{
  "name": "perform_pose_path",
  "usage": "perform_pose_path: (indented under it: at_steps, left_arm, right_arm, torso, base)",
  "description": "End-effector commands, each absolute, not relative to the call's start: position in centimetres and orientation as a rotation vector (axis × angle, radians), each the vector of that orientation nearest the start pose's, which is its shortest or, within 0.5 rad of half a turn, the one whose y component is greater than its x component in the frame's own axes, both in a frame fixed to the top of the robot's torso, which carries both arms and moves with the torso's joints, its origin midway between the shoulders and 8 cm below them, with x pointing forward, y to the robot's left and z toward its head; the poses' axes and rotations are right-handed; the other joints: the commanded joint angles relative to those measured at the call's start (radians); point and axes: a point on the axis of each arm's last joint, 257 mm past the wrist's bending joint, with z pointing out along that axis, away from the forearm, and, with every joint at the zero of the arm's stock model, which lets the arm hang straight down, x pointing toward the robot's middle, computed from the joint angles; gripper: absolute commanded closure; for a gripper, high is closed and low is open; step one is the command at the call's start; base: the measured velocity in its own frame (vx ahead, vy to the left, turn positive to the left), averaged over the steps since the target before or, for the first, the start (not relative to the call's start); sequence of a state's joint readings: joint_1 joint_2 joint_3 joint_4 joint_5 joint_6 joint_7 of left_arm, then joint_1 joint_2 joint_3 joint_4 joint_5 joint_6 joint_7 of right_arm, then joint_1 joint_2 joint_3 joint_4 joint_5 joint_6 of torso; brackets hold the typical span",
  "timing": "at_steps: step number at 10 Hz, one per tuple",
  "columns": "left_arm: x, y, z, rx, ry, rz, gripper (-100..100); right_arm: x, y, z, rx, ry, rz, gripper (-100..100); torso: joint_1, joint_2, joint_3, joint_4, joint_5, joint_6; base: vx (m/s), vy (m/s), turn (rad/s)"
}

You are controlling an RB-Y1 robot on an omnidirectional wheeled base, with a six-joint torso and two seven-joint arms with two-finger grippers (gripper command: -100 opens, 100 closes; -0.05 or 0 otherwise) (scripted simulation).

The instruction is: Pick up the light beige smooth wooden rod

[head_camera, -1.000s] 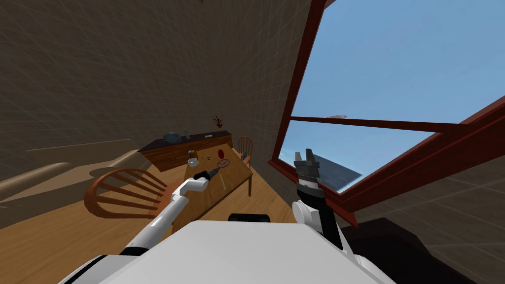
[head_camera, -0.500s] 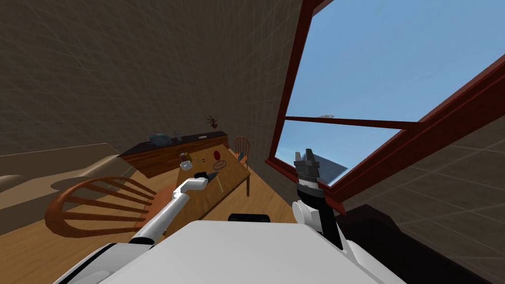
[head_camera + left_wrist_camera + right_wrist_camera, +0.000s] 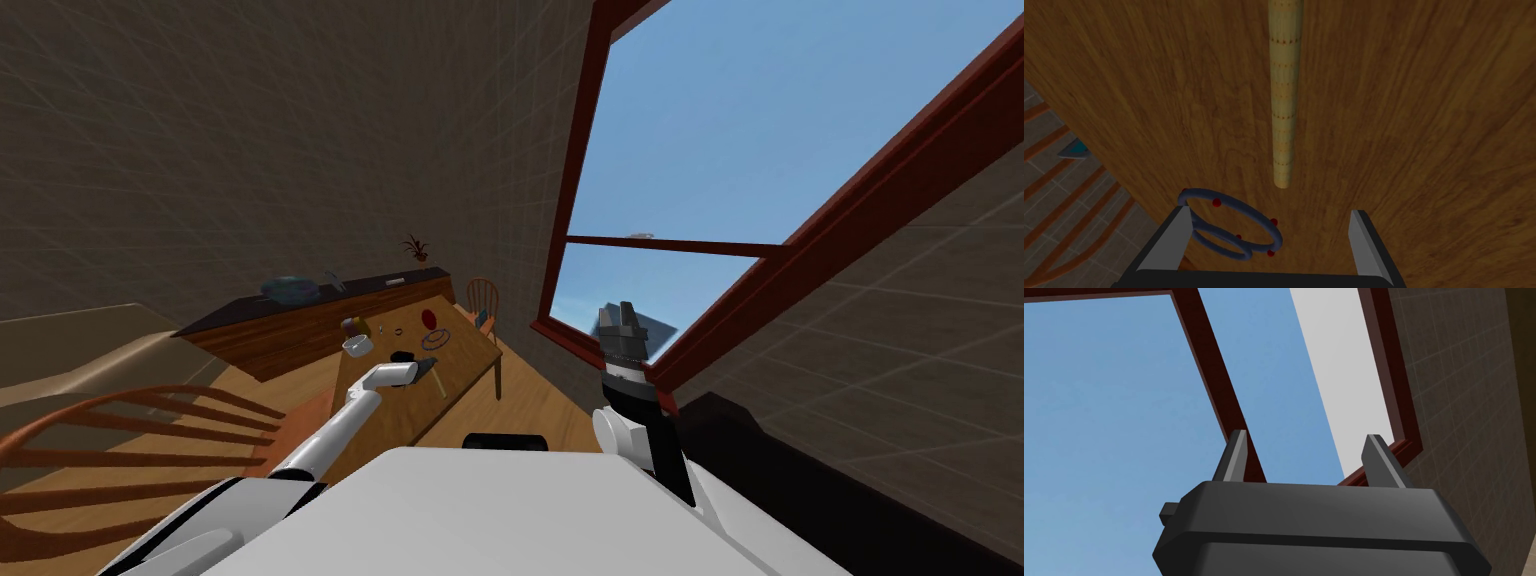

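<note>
So, left end effector wide open above the table
Beige rod lies just ahead, blue beaded rings crowd one finger; right end effector wide too.

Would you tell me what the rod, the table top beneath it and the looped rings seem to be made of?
The rod looks like pale beige wood, smooth and matt, with faint reddish bands across it. The table top looks like brown wood, going by its flowing grain. The rings are dark blue-grey with red beads, perhaps metal or plastic; I cannot tell which.
</note>
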State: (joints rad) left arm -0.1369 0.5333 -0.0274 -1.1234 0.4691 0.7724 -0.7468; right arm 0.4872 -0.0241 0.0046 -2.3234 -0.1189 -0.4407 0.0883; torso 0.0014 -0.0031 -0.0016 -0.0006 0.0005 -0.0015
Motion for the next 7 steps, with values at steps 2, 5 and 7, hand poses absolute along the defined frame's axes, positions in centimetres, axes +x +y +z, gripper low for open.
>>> perform_pose_path:
  at_steps: [2, 5, 7]
  left_arm:
    - [40.9, 45.5, -48.4, -1.238, 2.389, -0.102, -100]
    - [38.1, 46.1, -50.3, -1.325, 2.489, -0.079, -100]
    - [36.5, 46.5, -51.3, -1.372, 2.522, -0.061, -100]
  right_arm:
    - [34.5, -28.6, 3.7, 0.685, 0.589, 1.309, 0]
    - [34.5, -28.6, 3.7, 0.685, 0.589, 1.309, 0]
    - [34.5, -28.6, 3.7, 0.685, 0.589, 1.308, 0]
  torso:
    - [-0.001, 0.0, 0.0, 0.0, 0.0, 0.001]
    - [0.0, 0.0, 0.0, 0.0, 0.0, 0.001]
    - [0.0, 0.0, 0.0, 0.0, 0.0, 0.0]
  base:
    - [0.012, 0.008, -0.126]
    - [0.017, 0.011, -0.198]
    - [0.017, 0.007, -0.071]
